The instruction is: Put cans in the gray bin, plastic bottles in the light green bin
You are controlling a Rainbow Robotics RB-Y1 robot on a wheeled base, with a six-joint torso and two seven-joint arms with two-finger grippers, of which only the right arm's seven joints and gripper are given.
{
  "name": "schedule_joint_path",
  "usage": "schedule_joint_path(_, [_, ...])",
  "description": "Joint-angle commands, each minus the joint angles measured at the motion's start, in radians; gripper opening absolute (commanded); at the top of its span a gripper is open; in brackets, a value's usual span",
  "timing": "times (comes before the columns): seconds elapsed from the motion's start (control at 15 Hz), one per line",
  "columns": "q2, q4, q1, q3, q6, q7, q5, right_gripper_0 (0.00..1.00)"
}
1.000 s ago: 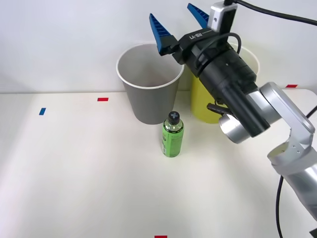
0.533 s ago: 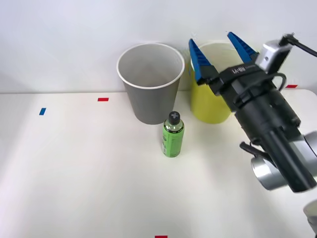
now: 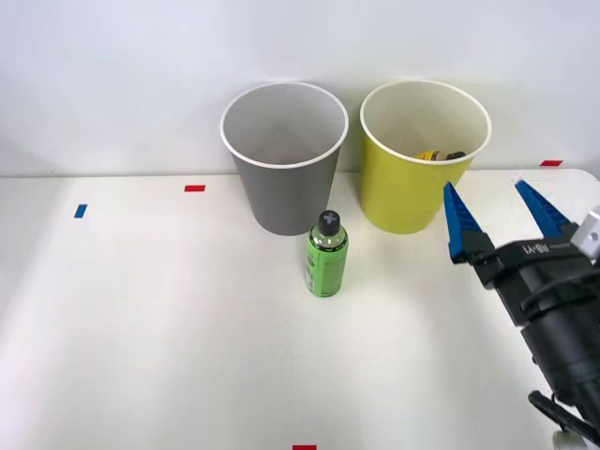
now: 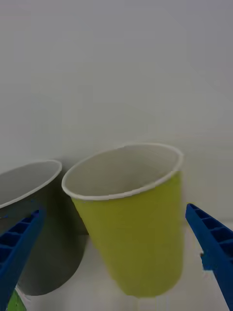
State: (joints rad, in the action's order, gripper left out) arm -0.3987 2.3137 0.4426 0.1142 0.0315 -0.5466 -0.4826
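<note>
Gray bin (image 3: 284, 155) at 12 o'clock on the table (image 3: 141, 319), light green bin (image 3: 424, 155) just beside it toward 1 with something yellow and black inside, green bottle (image 3: 326, 255) upright right in front of the gray bin, right gripper (image 3: 504, 217) down at 4 o'clock, blue fingers (image 3: 457, 223) spread wide and holding nothing.

- Right tool (image 3: 497, 214), fingers spread and empty, low at right.
- Green bottle (image 3: 326, 254) upright before gray bin (image 3: 284, 157).
- Light green bin (image 3: 424, 155) beside it on the desk (image 3: 141, 319).
</note>
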Motion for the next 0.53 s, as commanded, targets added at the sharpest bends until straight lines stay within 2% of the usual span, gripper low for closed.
schedule_joint_path(0.07, [0.029,0.001,0.076,-0.019,0.002,0.005,0.005,1.0])
schedule_joint_path(0.2, [0.035,0.001,0.114,-0.024,0.01,-0.001,-0.007,1.0])
schedule_joint_path(0.53, [0.121,0.001,0.177,-0.054,0.013,-0.004,-0.068,1.0])
